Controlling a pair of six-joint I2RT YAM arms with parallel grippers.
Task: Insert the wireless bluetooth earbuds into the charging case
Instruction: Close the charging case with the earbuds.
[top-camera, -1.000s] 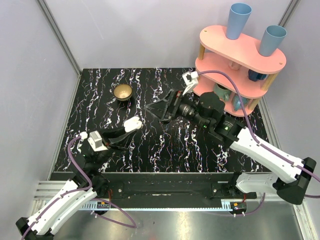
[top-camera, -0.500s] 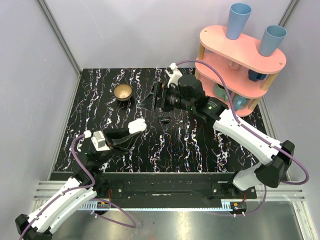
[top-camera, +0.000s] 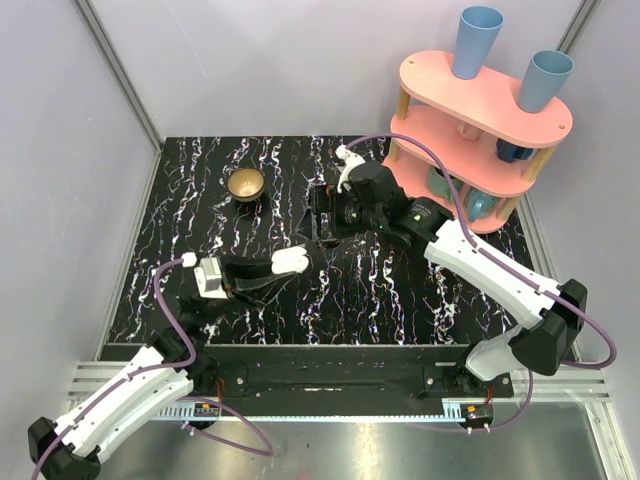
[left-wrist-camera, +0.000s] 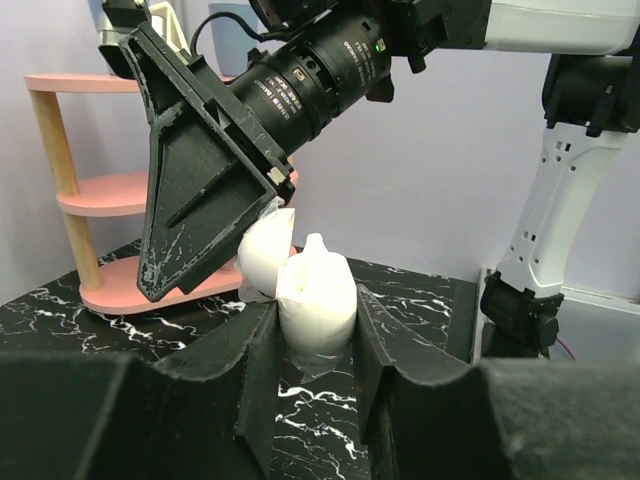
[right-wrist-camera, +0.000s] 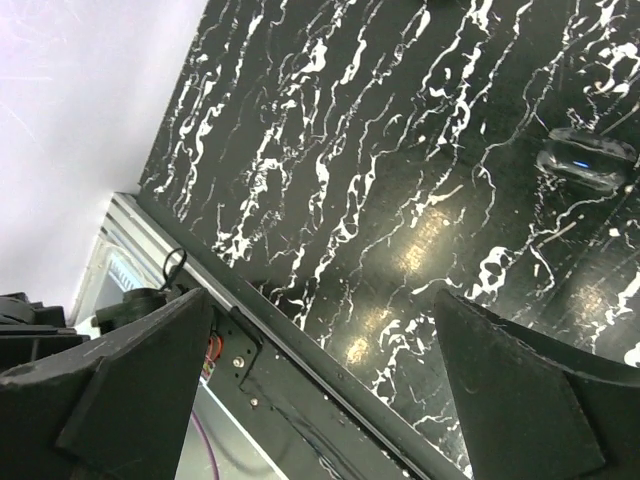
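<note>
Left wrist: my left end effector (left-wrist-camera: 314, 335) clenched on charging case (left-wrist-camera: 316, 293) — right end effector (top-camera: 316, 216) gaping, empty; next, close case lid.

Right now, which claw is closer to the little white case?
Left. The left gripper is shut on the charging case; the right gripper hangs open just beyond it, toward the far side.

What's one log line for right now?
left gripper: shut on charging case | right gripper: open, empty, above table
</note>
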